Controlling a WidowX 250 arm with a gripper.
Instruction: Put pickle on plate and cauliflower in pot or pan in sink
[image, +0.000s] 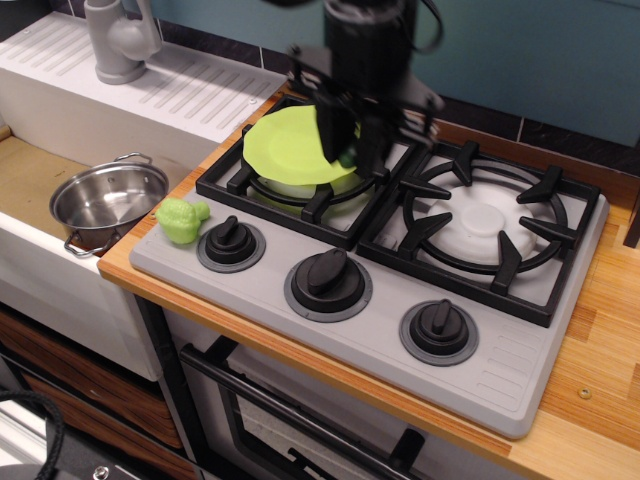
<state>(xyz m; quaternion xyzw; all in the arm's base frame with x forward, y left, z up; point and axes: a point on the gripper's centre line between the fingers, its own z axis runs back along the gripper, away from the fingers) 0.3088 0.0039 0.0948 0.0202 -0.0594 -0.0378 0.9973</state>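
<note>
My gripper (350, 158) hangs over the right edge of the lime-green plate (290, 145), which lies on the left burner grate. Its jaws are shut on the dark green pickle (347, 157), of which only a small bit shows between them. The pale green lumpy cauliflower (181, 218) sits on the grey stove front at the left, beside the left knob. The shiny steel pot (108, 200) stands in the tan sink (25, 180) at the left.
A grey tap (118, 38) stands on the ribbed white drainboard (190, 90). The right burner (490, 228) with its black grate is bare. Three black knobs (328, 275) line the stove front. The wooden counter (600, 350) runs along the right.
</note>
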